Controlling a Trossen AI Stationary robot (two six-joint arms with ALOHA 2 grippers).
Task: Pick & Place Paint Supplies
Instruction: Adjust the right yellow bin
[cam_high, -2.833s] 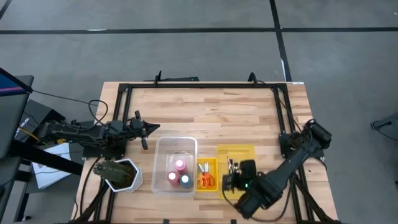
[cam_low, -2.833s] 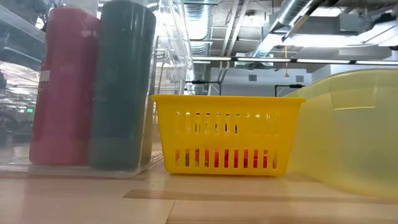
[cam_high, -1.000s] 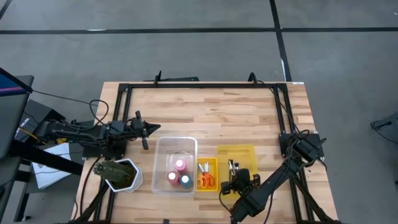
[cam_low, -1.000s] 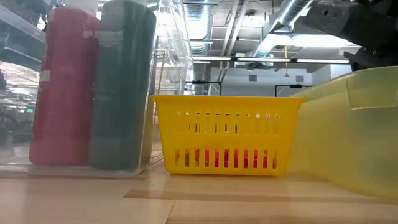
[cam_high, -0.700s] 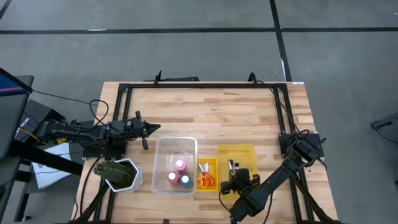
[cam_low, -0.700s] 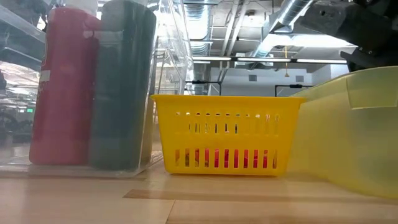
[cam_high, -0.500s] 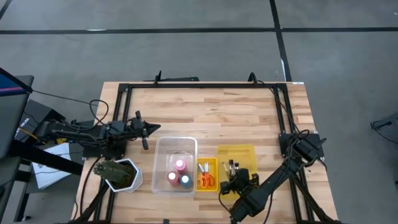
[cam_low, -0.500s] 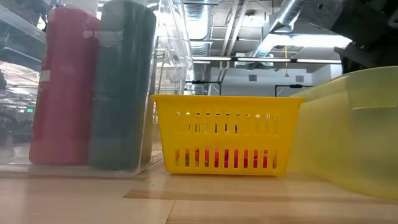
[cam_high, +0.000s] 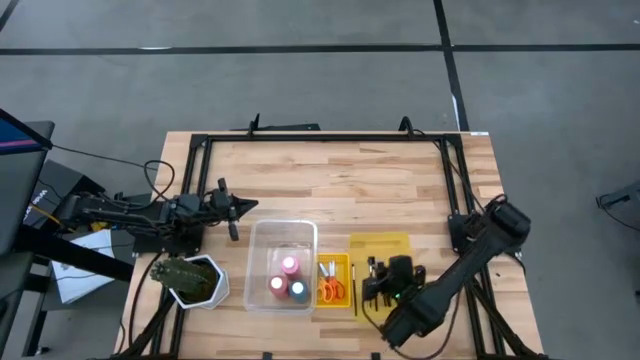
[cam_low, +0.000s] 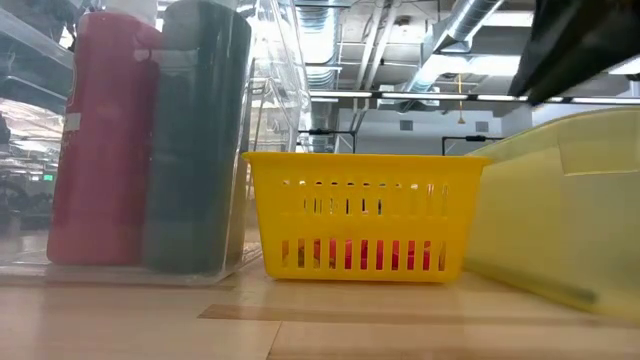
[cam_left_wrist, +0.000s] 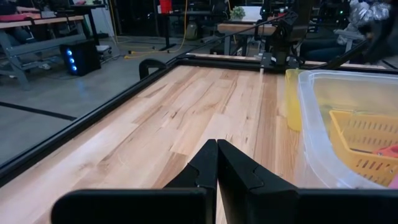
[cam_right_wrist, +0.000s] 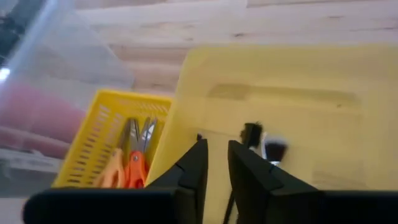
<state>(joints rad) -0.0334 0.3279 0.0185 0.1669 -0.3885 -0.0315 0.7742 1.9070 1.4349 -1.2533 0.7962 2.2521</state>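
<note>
Paintbrush (cam_right_wrist: 268, 150): it lies inside the pale yellow bin (cam_high: 380, 246), apparently loose, so this placement is judged complete. One second earlier the right gripper (cam_high: 381, 277) was low over the bin with its fingers pressed together; they have since parted, are now closing again from a narrow gap and hold nothing, and the arm has lowered. The scissors (cam_high: 331, 289) sit in the yellow basket (cam_high: 332, 262), the paint bottles (cam_high: 286, 278) in the clear bin (cam_high: 283, 232). The left gripper (cam_high: 233, 210) waits beside the clear bin, fingers pressed together.
</note>
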